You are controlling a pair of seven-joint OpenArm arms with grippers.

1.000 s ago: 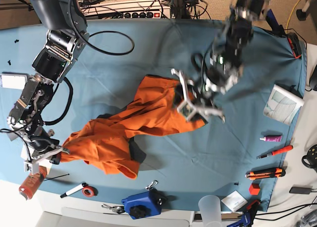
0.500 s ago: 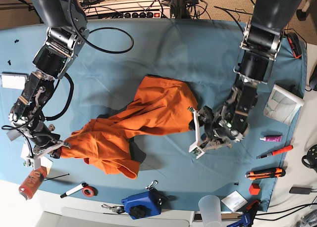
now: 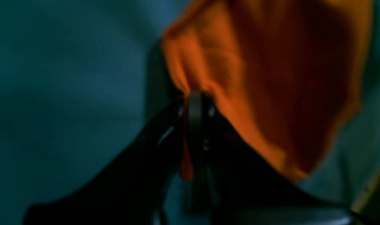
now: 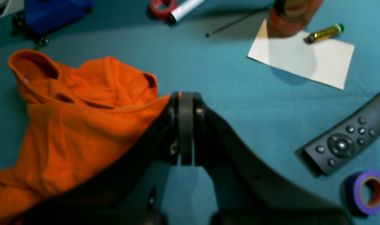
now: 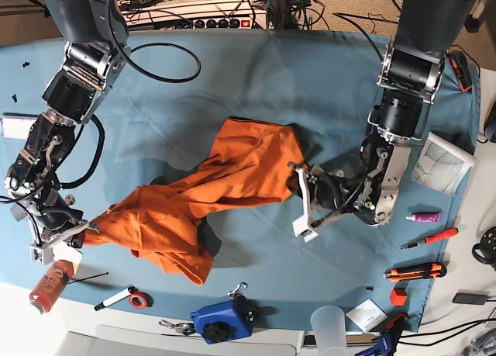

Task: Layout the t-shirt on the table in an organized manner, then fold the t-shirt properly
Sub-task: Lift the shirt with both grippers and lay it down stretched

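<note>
Both arms grip the t-shirt [image 5: 209, 193], bunched mid-table [image 5: 256, 77]: right gripper [image 4: 185, 103] pinches its lower-left end, left gripper [image 3: 193, 97] its right edge, stretching it diagonally between the 2.

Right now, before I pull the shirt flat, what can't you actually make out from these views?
- Left wrist view: badly blurred; how much of the t-shirt the left gripper pinches is unclear.
- Right wrist view: the right gripper hides the cloth edge it holds.
- Base view: the t-shirt is bunched, so its sleeves and neck label are not identifiable; the table is cut off at left and right.
</note>
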